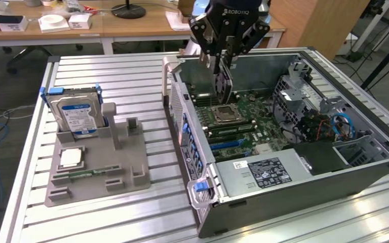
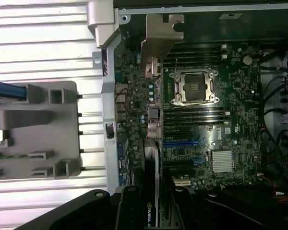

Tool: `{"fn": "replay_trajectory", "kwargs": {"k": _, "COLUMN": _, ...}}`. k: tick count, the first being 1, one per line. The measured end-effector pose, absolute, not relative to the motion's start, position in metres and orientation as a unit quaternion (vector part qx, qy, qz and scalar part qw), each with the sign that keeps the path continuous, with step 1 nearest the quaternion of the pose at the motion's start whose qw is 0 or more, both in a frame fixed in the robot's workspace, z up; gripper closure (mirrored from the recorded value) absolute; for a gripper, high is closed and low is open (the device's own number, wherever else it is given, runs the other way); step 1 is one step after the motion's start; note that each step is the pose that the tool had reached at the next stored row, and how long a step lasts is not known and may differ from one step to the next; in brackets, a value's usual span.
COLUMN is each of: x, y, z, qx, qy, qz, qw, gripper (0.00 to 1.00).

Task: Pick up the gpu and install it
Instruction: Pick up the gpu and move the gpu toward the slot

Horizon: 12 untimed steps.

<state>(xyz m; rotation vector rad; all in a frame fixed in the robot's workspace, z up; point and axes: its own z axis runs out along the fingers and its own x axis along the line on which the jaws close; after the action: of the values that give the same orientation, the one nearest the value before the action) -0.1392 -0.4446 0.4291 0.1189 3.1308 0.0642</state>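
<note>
A slatted metal table (image 1: pixel 113 63) carries an open computer case (image 1: pixel 303 202) lying on its side, its motherboard (image 1: pixel 248 109) facing up. On the exterior view's left, apart from the case, sits a grey fixture (image 1: pixel 123 167). A hard drive (image 1: pixel 78 115) with a blue-white label stands upright in it, a square processor (image 1: pixel 71 157) lies flat lower down, and a narrow green memory stick (image 1: pixel 79 173) lies just beside that.

Inside the case, a labelled power supply (image 1: pixel 262 172) fills the near corner, and blue cables (image 1: pixel 343 125) loop by the drive bays at the exterior view's right.

The arm's gripper (image 1: pixel 223 63) hangs over the far end of the case, its fingers (image 2: pixel 129 208) closed partway onto the gpu (image 1: pixel 224 86). The card hangs on edge from the grip, over the board and beside the empty processor socket (image 1: pixel 225 115), on the side nearer the fixture. In the wrist view it appears edge-on, with a green logo between the fingers and its silver bracket (image 2: pixel 158 38) at the end towards the case wall. Blue expansion slots (image 2: pixel 182 143) and a small silver heatsink (image 2: pixel 222 160) lie to the side of the card. The card's lower edge hangs clear of the board.
</note>
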Motion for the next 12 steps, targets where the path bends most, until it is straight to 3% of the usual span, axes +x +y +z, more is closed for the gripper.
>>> {"fn": "replay_trajectory", "kwargs": {"k": 12, "x": -0.1334, "y": -0.4446, "z": 0.4289, "qx": 0.038, "qy": 0.999, "qz": 0.021, "qw": 0.004, "gripper": 0.74}}
